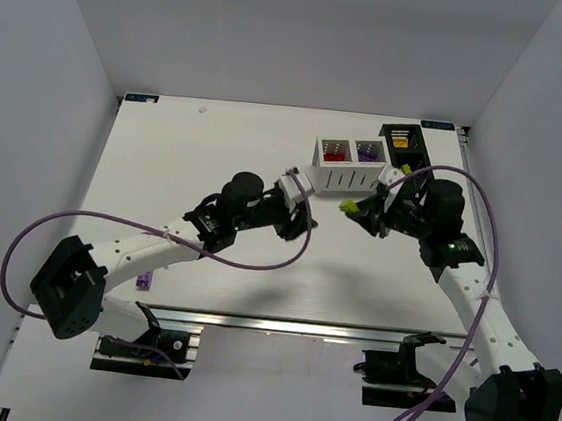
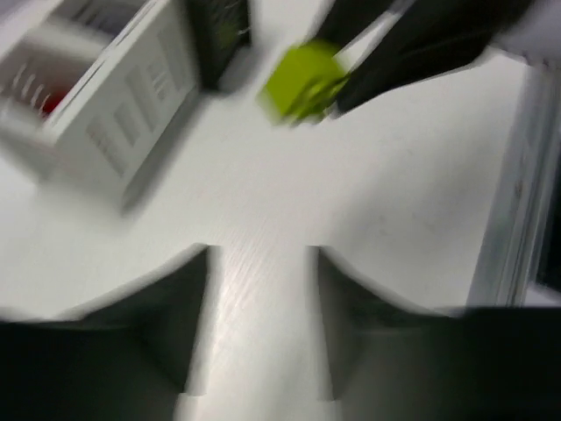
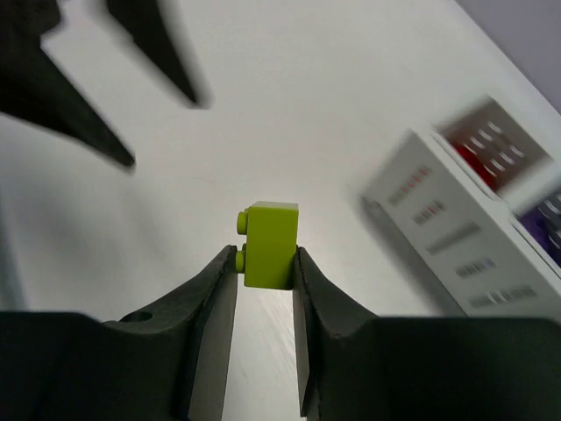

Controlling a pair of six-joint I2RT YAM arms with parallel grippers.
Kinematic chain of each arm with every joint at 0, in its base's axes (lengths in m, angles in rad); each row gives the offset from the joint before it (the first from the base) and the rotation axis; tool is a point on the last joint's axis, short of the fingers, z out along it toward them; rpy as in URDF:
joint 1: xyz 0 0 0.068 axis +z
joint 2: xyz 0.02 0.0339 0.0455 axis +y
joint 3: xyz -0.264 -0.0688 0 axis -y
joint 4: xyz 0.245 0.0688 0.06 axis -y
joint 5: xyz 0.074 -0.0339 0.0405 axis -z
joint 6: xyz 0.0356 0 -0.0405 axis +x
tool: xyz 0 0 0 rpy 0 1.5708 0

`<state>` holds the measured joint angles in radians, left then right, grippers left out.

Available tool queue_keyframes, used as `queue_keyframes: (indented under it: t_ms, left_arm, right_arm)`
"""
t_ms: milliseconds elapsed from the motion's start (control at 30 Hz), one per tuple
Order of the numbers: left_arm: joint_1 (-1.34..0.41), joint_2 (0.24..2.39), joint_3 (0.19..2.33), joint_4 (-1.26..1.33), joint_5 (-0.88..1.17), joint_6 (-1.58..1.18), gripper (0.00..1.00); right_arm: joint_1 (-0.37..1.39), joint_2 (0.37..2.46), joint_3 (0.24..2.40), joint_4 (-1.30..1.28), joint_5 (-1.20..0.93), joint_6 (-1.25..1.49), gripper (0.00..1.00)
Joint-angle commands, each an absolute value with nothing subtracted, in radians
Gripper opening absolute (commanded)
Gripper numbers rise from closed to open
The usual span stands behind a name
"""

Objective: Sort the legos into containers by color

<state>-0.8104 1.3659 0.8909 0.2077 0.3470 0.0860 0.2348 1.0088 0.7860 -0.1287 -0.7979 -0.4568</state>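
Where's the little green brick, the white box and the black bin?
lime green brick (image 3: 270,246), right wrist view, its smooth side.
white box (image 1: 349,183), top view, its slatted front wall.
black bin (image 1: 402,128), top view, its far rim.

Robot lab cell, no doubt about it. A flat white bench (image 1: 216,163) sits boxed in by plain pale grey walls (image 1: 55,66) on three sides. Along the near edge runs a silver aluminium extrusion rail (image 1: 279,323), and mounted at that edge are two white-and-black jointed machines: the left robot arm (image 1: 146,247) and the right robot arm (image 1: 474,291), each trailing a looping purple cable (image 1: 18,243). Small black marks (image 1: 139,97) sit at the bench's far corners. The props are test-rig fare: a white slatted plastic box (image 1: 349,181) with two compartments, a black slatted bin (image 1: 419,140), and a lime green studded plastic brick (image 3: 270,237) pinched in the right pincer (image 3: 266,259).
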Motion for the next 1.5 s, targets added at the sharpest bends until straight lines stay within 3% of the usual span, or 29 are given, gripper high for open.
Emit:
queue_keyframes:
  t_ms: [0, 33, 133, 167, 233, 300, 333, 367, 500, 633, 967, 1067, 1100, 1200, 1300, 1467]
  left_arm:
    - [-0.799, 1.29, 0.937, -0.034, -0.128, -0.116, 0.39]
    - [-0.789, 1.264, 0.943, -0.072, -0.258, -0.148, 0.08]
    - [-0.767, 1.172, 0.913, -0.204, -0.363, -0.26, 0.01]
    - [-0.753, 1.145, 0.905, -0.244, -0.414, -0.331, 0.04]
    - [-0.74, 1.1, 0.902, -0.38, -0.46, -0.429, 0.21]
    - [-0.715, 1.04, 0.91, -0.524, -0.526, -0.475, 0.29]
    - [-0.715, 1.022, 0.91, -0.564, -0.55, -0.495, 0.4]
    - [-0.691, 0.987, 0.91, -0.604, -0.587, -0.541, 0.59]
    - [-0.652, 0.945, 0.908, -0.77, -0.627, -0.613, 0.9]
    - [-0.624, 0.928, 0.871, -0.801, -0.6, -0.672, 0.98]
    - [-0.557, 0.965, 0.862, -0.83, -0.529, -0.724, 0.98]
    - [-0.534, 0.974, 0.873, -0.845, -0.517, -0.735, 0.98]
    - [-0.534, 0.98, 0.88, -0.866, -0.515, -0.744, 0.98]
    - [-0.525, 1.0, 0.899, -0.908, -0.515, -0.784, 0.98]
    - [-0.515, 0.999, 0.908, -0.933, -0.5, -0.801, 0.98]
    - [-0.505, 1.003, 0.928, -0.991, -0.514, -0.859, 0.98]
  right_arm:
    - [0.186, 0.997, 0.813, -0.012, -0.47, -0.249, 0.0]
    - [0.18, 1.015, 0.824, -0.012, -0.337, -0.182, 0.0]
    - [0.15, 1.09, 0.885, 0.002, -0.138, -0.111, 0.0]
    - [0.143, 1.115, 0.905, 0.002, -0.1, -0.097, 0.0]
    - [0.126, 1.173, 0.962, -0.038, -0.005, -0.081, 0.0]
    - [0.114, 1.196, 0.994, -0.02, 0.032, -0.08, 0.0]
    - [0.112, 1.212, 1.005, -0.011, 0.037, -0.089, 0.0]
    - [0.109, 1.227, 1.018, -0.012, 0.061, -0.092, 0.0]
    - [0.094, 1.345, 1.132, -0.057, 0.113, -0.122, 0.0]
    - [0.087, 1.44, 1.176, -0.049, 0.123, -0.15, 0.0]
    - [0.055, 1.626, 1.318, -0.084, 0.081, -0.161, 0.0]
    - [0.046, 1.654, 1.336, -0.106, 0.054, -0.163, 0.2]
    - [0.041, 1.666, 1.35, -0.11, 0.045, -0.163, 0.33]
    - [0.029, 1.672, 1.361, -0.121, 0.012, -0.16, 0.48]
    - [0.026, 1.661, 1.359, -0.121, 0.011, -0.155, 0.57]
    - [0.015, 1.615, 1.345, -0.146, -0.069, -0.144, 0.57]
